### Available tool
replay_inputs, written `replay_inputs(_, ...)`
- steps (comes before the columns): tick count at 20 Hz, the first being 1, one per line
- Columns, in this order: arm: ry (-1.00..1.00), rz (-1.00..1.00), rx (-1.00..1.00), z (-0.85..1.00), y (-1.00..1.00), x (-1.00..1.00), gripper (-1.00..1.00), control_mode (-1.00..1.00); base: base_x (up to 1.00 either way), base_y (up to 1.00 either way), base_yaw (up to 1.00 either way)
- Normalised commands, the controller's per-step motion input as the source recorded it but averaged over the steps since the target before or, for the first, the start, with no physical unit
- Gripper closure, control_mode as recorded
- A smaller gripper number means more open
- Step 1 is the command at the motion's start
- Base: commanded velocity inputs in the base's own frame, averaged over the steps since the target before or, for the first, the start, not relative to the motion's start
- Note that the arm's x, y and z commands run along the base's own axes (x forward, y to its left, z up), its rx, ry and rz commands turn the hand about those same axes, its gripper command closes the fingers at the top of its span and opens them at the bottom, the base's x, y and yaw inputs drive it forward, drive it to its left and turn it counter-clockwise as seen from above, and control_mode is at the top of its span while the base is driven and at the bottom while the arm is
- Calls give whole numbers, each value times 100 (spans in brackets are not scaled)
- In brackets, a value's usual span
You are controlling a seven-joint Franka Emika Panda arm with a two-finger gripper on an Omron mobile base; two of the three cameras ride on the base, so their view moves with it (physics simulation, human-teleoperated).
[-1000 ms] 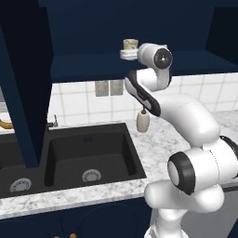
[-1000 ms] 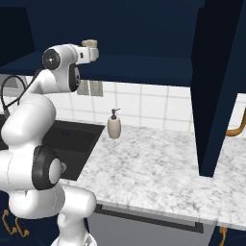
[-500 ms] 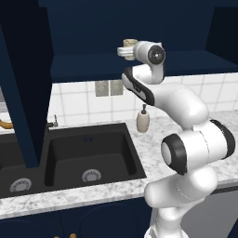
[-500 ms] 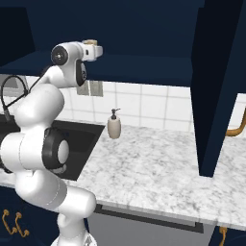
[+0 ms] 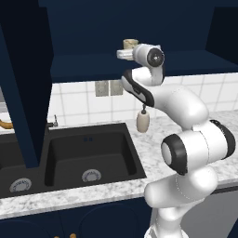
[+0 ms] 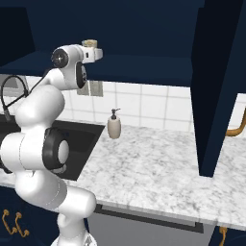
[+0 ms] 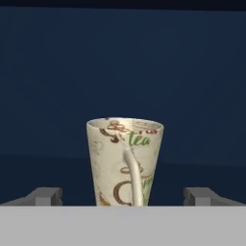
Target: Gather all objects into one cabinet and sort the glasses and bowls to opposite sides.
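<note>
Both tool (image 7: pixel 124 196) fingers wide apart, flanking tumbler (image 7: pixel 125 162), untouched.

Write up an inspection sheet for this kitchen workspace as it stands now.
Surface: marble counter with black sink.
Job's things: cream tumbler printed "tea", upright on the navy cabinet shelf.
Clutter: soap dispenser on the counter by the tiled wall.
Grippers: gripper open, its fingers apart on either side of the tumbler, not touching it.
Cables: nothing seen.
Surroundings: outlets on the wall, open cabinet door.
</note>
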Motion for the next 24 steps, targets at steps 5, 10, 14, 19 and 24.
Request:
replay_inputs(5, 0, 0, 0, -2, -1, 19, -100, -100, 0, 0, 0)
replay_inputs(10, 1, 1, 0, -1, 0, 26, -100, -100, 0, 0, 0)
replay_inputs(14, 0, 0, 0, -4, 0, 4, -100, -100, 0, 0, 0)
replay_inputs(19, 1, 0, 0, -8, 0, 0, 100, -100, 0, 0, 0)
replay_inputs(24, 0, 0, 0, 0, 0, 0, 100, -100, 0, 0, 0)
